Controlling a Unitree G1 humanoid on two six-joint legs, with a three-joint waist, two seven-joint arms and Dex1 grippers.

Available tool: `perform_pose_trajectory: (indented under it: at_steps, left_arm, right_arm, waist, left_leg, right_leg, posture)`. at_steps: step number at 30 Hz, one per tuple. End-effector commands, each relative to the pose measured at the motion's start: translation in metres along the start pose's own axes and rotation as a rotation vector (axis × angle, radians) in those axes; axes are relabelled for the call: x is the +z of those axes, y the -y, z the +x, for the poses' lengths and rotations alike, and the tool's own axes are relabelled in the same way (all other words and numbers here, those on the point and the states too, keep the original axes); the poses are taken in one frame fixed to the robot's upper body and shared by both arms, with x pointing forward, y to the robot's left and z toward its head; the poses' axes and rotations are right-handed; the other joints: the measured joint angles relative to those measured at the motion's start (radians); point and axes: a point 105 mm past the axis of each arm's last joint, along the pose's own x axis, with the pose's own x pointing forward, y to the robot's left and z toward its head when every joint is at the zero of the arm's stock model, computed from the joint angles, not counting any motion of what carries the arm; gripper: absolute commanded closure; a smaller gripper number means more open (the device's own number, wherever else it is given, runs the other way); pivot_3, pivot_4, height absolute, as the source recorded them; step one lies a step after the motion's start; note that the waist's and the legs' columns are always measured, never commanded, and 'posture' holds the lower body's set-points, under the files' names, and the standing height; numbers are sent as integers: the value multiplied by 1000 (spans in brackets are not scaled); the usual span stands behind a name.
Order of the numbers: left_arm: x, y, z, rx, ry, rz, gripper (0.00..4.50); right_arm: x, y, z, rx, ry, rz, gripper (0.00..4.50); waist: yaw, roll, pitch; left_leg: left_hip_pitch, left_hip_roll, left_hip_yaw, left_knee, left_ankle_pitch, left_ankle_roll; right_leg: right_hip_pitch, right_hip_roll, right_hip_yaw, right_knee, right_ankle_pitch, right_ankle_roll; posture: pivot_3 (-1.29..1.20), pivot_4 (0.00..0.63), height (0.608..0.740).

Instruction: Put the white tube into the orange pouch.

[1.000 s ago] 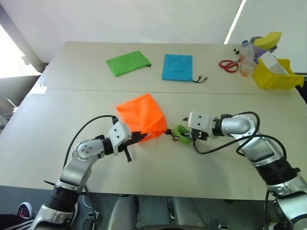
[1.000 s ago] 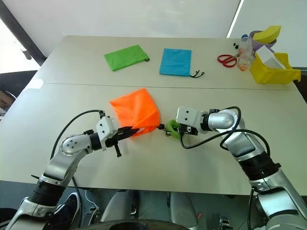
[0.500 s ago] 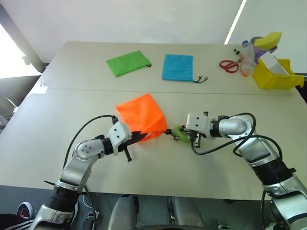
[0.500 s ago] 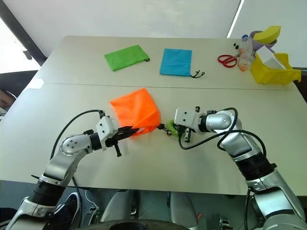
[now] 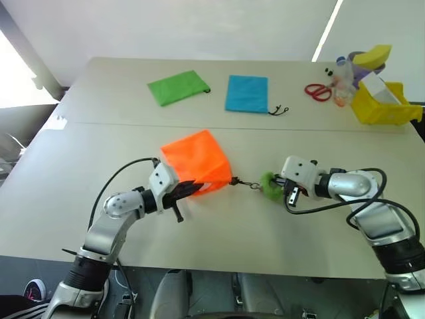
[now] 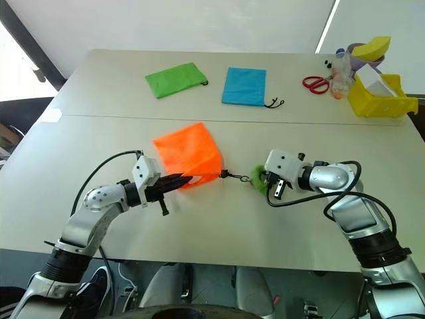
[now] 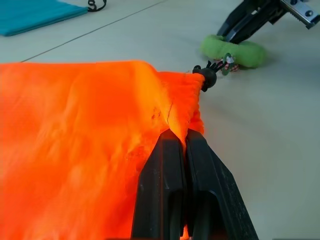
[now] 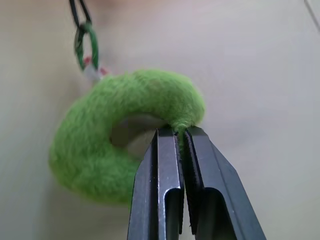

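While my left gripper point(image 5: 188, 189) pinches the bright orange fabric drawstring pouch point(image 5: 194, 158) at its gathered mouth, my right gripper point(image 6: 273, 191) clamps its fuzzy green ring point(image 6: 259, 178). Drawing the cord seems the step; next, pull steadily

Bright orange pouch point(image 5: 194, 158) with dark cord point(image 5: 244, 183) and fuzzy green ring point(image 5: 270, 185), plain green pouch point(image 5: 177, 87), plain blue pouch point(image 5: 246, 93), red-handled scissors point(image 5: 317, 91), yellow bin point(image 5: 382, 106), beige table point(image 5: 99, 159).

Head stereo pair looks down over the table point(image 5: 60, 193); wrist cameras sit close along each end effector.
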Motion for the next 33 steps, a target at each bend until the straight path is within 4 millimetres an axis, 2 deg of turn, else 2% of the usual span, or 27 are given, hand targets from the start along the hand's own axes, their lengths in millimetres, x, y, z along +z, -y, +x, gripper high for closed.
perform_pose_trajectory:
  at_steps: [1,4,5,7,11,14,18,24,27,33]
  left_arm:
    - [16,2,-5,-57,61,0,3610]
    - [23,0,-7,-83,95,-85,2182]
    - [33,-3,-10,-97,132,-114,1748]
    - [48,-7,-16,-127,185,-183,1748]
    - [66,-33,-16,-76,196,-120,1748]
    - [73,-35,-10,-108,186,-78,1748]
    - [67,-21,13,-249,128,24,1748]
    - [54,1,50,-464,68,70,1748]
    - [43,1,69,-518,-19,198,1748]
    - [38,-4,93,-585,-101,351,1748]
  right_arm:
    - [13,8,-9,-33,44,-25,4500]
    - [24,9,-5,-36,84,-30,4500]
    - [27,9,-3,-36,91,-36,4500]
    - [29,10,-1,-38,94,-40,4500]
    - [25,11,1,-37,73,-58,4500]
    - [20,14,2,-50,50,-72,4500]
    - [18,19,0,-62,41,-65,4500]
    - [17,25,-5,-90,30,-65,4500]
    - [15,24,-5,-95,25,-66,4500]
    - [16,19,1,-98,26,-67,4500]
  waist:
    - [-2,0,0]
    - [-1,0,0]
    - [-1,0,0]
    - [-1,0,0]
    - [2,0,0]
    - [1,0,0]
    - [1,0,0]
    - [2,0,0]
    - [2,0,0]
    - [1,0,0]
  left_leg:
    - [0,0,0,0,0,0]
    - [0,0,0,0,0,0]
    - [0,0,0,0,0,0]
    - [0,0,0,0,0,0]
    - [0,0,0,0,0,0]
    - [0,-1,0,0,0,0]
    - [-1,-1,1,0,0,0]
    - [-1,-1,1,1,1,-1]
    - [-1,-1,1,1,1,-1]
    - [-2,-1,1,1,1,-1]
  right_leg:
    - [0,0,0,0,0,0]
    - [0,0,0,0,0,0]
    - [0,1,0,1,0,0]
    - [0,1,0,1,0,0]
    - [0,1,-1,1,0,0]
    - [0,0,0,0,0,0]
    - [0,0,0,-1,0,0]
    - [0,0,0,0,0,0]
    - [0,1,0,0,0,0]
    - [-1,1,0,0,0,0]
  posture:
    - [0,150,740]
    - [0,150,740]
    - [0,150,740]
    - [0,150,740]
    - [0,150,740]
    - [0,150,740]
    - [0,150,740]
    - [0,150,740]
    - [0,150,740]
    - [0,150,740]
